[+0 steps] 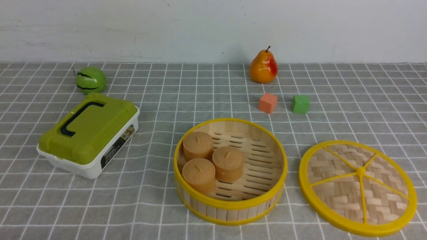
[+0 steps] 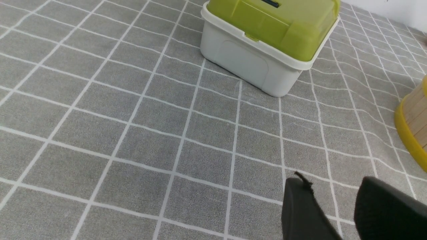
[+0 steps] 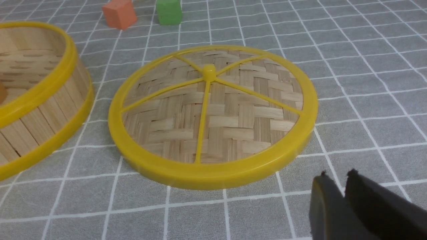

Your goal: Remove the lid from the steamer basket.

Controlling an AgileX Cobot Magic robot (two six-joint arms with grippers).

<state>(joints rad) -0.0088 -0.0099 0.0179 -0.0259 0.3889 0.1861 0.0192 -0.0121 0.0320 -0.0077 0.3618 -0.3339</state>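
The steamer basket (image 1: pixel 230 211) stands uncovered in the middle of the table, with three brown round cakes (image 1: pixel 213 161) inside. The lid (image 1: pixel 337 186) lies flat on the cloth just right of it, apart from the basket. Neither gripper shows in the front view. In the right wrist view my right gripper (image 3: pixel 337 178) is shut and empty, close to the rim of the lid (image 3: pixel 213 113) but not touching it; the basket's wall (image 3: pixel 40 110) is beside the lid. In the left wrist view my left gripper (image 2: pixel 333 186) is open and empty above the cloth, with the basket's edge (image 2: pixel 413 126) nearby.
A white box with an olive-green lid (image 1: pixel 88 133) sits left of the basket and shows in the left wrist view (image 2: pixel 267 40). A green striped fruit (image 1: pixel 90 80), a pear (image 1: pixel 263 66), an orange cube (image 1: pixel 268 103) and a green cube (image 1: pixel 300 104) lie farther back.
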